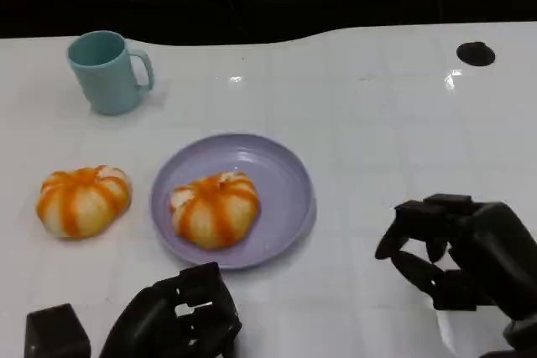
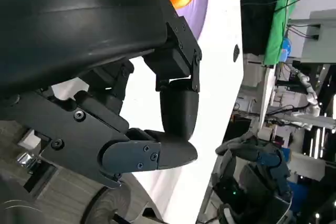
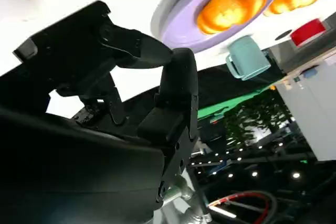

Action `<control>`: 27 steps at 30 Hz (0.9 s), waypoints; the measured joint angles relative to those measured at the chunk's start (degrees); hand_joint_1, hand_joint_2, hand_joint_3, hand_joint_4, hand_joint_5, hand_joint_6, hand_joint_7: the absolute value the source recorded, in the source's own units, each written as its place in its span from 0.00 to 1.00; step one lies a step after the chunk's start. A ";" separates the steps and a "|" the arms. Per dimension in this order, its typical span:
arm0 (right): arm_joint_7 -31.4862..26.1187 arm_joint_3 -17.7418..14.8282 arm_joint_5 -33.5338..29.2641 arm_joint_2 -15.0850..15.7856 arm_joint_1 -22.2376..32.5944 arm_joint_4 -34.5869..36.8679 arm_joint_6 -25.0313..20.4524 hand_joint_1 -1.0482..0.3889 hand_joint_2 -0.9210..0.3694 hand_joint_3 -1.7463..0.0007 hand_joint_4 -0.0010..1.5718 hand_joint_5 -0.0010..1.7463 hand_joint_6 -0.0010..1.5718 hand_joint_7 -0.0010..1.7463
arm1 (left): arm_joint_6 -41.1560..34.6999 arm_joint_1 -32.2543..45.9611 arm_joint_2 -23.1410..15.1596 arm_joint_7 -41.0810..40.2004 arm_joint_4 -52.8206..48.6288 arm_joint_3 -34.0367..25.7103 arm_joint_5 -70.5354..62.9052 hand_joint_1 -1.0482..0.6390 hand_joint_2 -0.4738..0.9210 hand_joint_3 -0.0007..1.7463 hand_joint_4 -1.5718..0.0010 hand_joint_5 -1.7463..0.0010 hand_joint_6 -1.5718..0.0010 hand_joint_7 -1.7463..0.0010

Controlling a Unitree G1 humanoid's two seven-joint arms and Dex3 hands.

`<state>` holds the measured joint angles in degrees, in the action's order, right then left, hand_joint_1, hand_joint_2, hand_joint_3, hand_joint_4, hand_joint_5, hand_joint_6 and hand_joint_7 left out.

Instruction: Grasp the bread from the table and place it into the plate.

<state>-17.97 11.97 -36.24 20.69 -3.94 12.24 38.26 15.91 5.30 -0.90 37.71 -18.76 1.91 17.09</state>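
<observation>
Orange-striped round bread on the white table lies ahead and left of the empty, curled left hand, far nearer than the empty, curled right hand, beside the lilac plate.

Left hand, right hand: matte black, rounded glossy shells, blocky segmented fingers, small round screws.

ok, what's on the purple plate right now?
One orange-striped bread roll sits on the purple plate, left of centre. The plate surface under it is covered. A second roll lies on the table, left of the plate. Both hands hold nothing.
</observation>
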 measured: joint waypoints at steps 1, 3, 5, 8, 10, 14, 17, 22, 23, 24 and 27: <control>0.16 -0.23 0.05 -0.01 0.71 -0.79 -0.50 0.59 0.36 0.32 0.55 1.00 0.43 0.87 | 0.00 -0.01 0.01 -0.02 0.01 0.01 -0.01 0.29 0.83 0.37 0.50 0.00 0.52 0.19; 0.90 -0.45 0.19 -0.01 2.10 -2.16 -1.60 0.59 0.36 0.32 0.55 1.00 0.44 0.84 | -0.01 -0.01 0.03 -0.15 0.01 0.02 -0.02 0.29 0.83 0.37 0.50 0.00 0.52 0.18; 1.27 -0.46 0.21 -0.07 3.27 -3.03 -2.29 0.58 0.35 0.35 0.54 1.00 0.45 0.81 | -0.01 -0.01 0.03 -0.17 0.01 0.02 -0.02 0.28 0.83 0.37 0.50 0.00 0.52 0.18; 1.76 -0.42 0.23 -0.41 4.97 -3.83 -2.95 0.58 0.33 0.39 0.54 1.00 0.45 0.79 | -0.01 -0.01 0.01 -0.17 0.00 -0.01 -0.02 0.28 0.83 0.37 0.50 0.00 0.52 0.18; 1.83 -0.38 0.22 -0.73 5.71 -4.01 -3.26 0.58 0.33 0.40 0.53 1.00 0.46 0.77 | -0.01 -0.05 0.00 -0.17 -0.01 -0.01 -0.02 0.28 0.83 0.36 0.50 0.00 0.52 0.18; 1.64 -0.05 0.14 -1.75 7.12 -3.85 -3.35 0.59 0.33 0.40 0.53 1.00 0.46 0.76 | -0.42 -0.06 -0.15 -0.18 0.00 -0.05 -0.01 0.28 0.83 0.36 0.50 0.00 0.52 0.18; 0.79 0.05 0.12 -2.72 7.13 -2.39 -3.23 0.59 0.32 0.39 0.53 1.00 0.46 0.76 | -0.72 -0.06 -0.25 -0.18 0.00 -0.10 0.04 0.27 0.83 0.36 0.50 0.00 0.52 0.18; -0.76 0.06 0.61 -3.53 6.54 0.94 -0.76 0.58 0.34 0.36 0.52 1.00 0.45 0.79 | -1.09 -0.07 -0.42 -0.18 0.00 -0.20 0.22 0.28 0.82 0.36 0.50 0.00 0.52 0.18; -1.07 0.06 1.02 -3.60 6.25 2.02 0.11 0.58 0.34 0.36 0.52 1.00 0.44 0.79 | -1.09 -0.09 -0.45 -0.18 -0.01 -0.24 0.22 0.28 0.82 0.36 0.50 0.00 0.52 0.18; -1.30 0.06 1.26 -3.66 5.92 2.96 0.78 0.57 0.34 0.35 0.52 1.00 0.44 0.81 | -1.09 -0.11 -0.47 -0.17 -0.01 -0.28 0.23 0.28 0.82 0.36 0.50 0.00 0.52 0.18; -1.99 0.06 1.38 -3.88 4.76 5.51 2.28 0.57 0.34 0.35 0.52 1.00 0.43 0.82 | -1.07 -0.40 -0.51 -0.17 -0.32 -0.48 0.24 0.28 0.83 0.36 0.51 0.00 0.52 0.19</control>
<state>-19.96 12.03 -34.85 16.81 0.82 17.75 40.54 14.83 4.91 -1.41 37.54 -19.09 1.44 17.33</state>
